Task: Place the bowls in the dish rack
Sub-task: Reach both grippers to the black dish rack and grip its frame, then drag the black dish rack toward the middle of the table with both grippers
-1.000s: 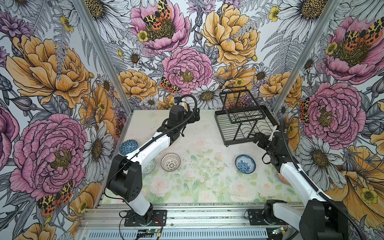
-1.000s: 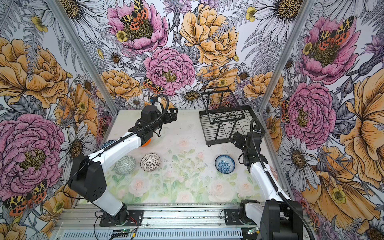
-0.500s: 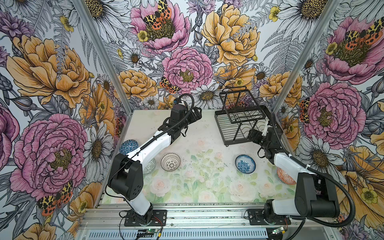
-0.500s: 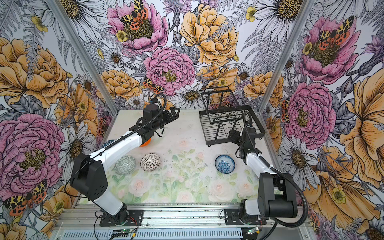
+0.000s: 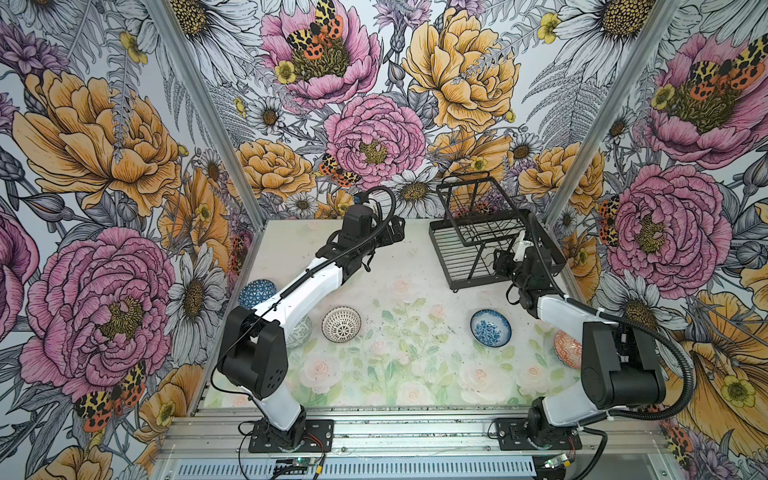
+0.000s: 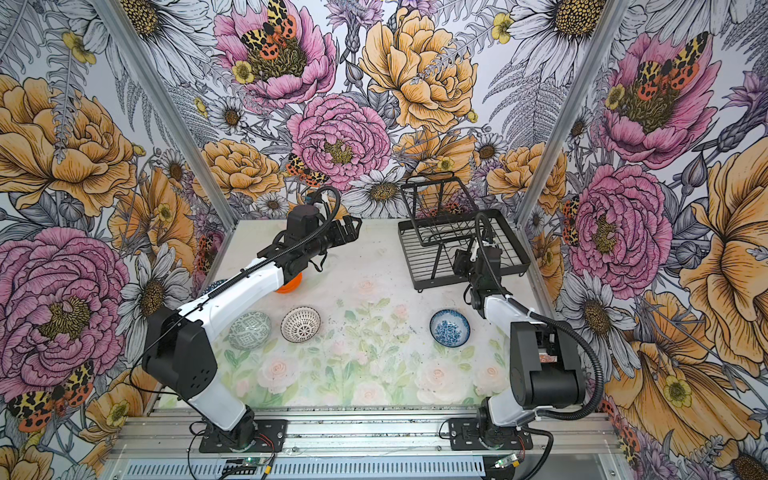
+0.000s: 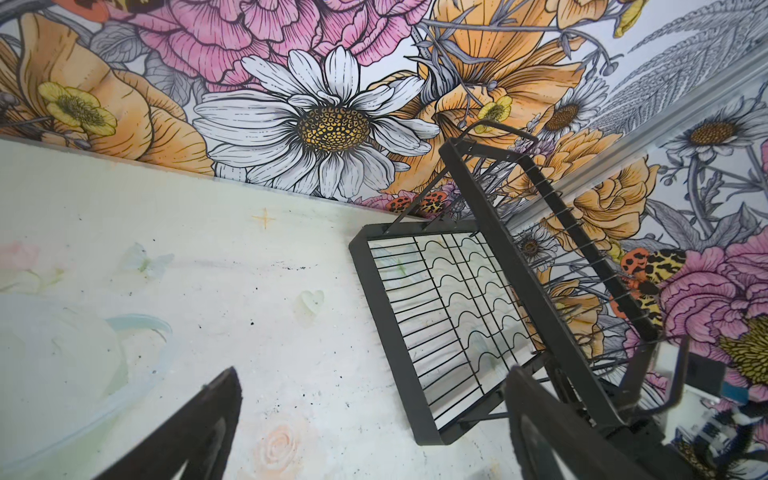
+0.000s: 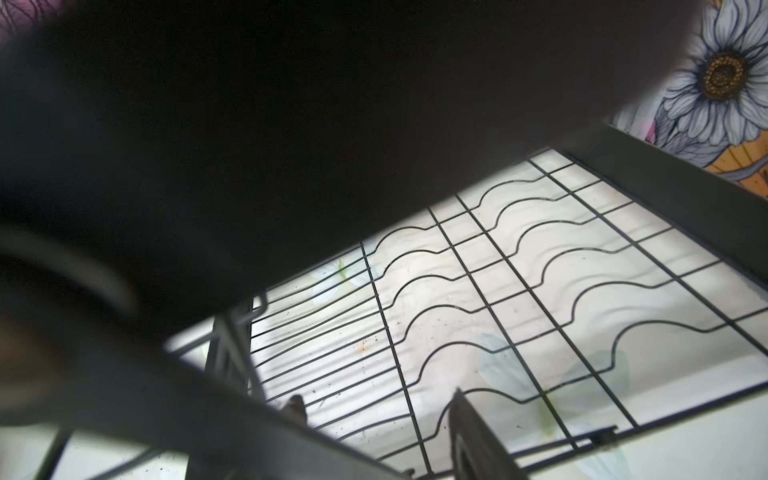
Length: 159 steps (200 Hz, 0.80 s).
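1. While the right gripper (image 5: pixel 500 262) sits at the dish rack's (image 5: pixel 439 254) near rim, I cannot tell whether its jaws pinch it; seat that rim squarely first.
2. Hold the left gripper (image 5: pixel 397 230), jaws spread and empty, clear of it.
3. All bowls (image 5: pixel 490 328) lie on the table (image 5: pixel 415 374), none racked.

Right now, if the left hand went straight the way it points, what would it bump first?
Probably the dish rack, at its near rim: the open left hand points at it, though height is unclear.
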{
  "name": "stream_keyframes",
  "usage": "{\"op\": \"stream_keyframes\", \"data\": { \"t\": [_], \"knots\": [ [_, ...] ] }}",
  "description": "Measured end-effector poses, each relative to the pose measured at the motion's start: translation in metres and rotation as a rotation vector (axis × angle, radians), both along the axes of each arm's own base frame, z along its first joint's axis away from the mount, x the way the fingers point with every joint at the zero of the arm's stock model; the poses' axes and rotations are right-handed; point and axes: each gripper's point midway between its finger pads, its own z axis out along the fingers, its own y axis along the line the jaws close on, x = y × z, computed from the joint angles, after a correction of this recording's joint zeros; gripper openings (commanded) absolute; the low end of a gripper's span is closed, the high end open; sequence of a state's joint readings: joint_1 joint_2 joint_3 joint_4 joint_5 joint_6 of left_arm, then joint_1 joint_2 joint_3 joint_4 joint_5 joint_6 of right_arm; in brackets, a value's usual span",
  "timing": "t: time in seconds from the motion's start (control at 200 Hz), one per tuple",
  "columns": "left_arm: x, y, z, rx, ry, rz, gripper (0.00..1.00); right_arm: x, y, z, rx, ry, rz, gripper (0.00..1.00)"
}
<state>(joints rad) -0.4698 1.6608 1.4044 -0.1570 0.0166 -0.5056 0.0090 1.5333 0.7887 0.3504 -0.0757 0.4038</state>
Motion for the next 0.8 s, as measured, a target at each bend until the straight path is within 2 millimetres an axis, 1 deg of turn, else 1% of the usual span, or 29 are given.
{"op": "stream_keyframes", "data": {
  "t": [0.07,0.12,0.17,0.27,0.305,0.34,0.41,0.505,0.665,0.796],
  "knots": [
    [0.004,0.008,0.0,0.006,-0.004,0.006,0.99,0.002,0.005,0.001,0.005,-0.008,0.008,0.4],
    [0.01,0.019,0.001,-0.006,0.0,0.024,0.99,0.002,0.006,0.001,-0.001,-0.009,0.007,0.33],
    [0.017,0.035,0.002,-0.035,0.008,0.055,0.99,0.003,0.007,0.0,-0.012,-0.008,0.006,0.27],
    [0.03,0.064,0.005,-0.059,0.002,0.111,0.99,0.005,0.014,0.0,-0.02,-0.005,0.019,0.24],
    [0.032,0.069,0.006,-0.059,-0.003,0.121,0.99,0.005,0.017,0.0,-0.023,-0.005,0.028,0.23],
    [0.033,0.07,0.007,-0.057,-0.006,0.122,0.99,0.005,0.022,0.0,-0.029,-0.005,0.04,0.23],
    [0.035,0.061,0.011,-0.05,-0.017,0.1,0.99,0.004,0.03,0.0,-0.042,-0.006,0.06,0.21],
    [0.036,0.034,0.017,-0.042,-0.039,0.044,0.99,0.002,0.043,0.0,-0.07,-0.009,0.093,0.2],
    [0.03,-0.003,0.017,-0.035,-0.04,-0.038,0.99,-0.002,0.066,0.001,-0.095,-0.015,0.144,0.19],
    [0.034,-0.021,0.017,-0.095,0.003,-0.056,0.99,-0.009,0.089,0.001,-0.132,-0.012,0.205,0.19]
  ]
}}
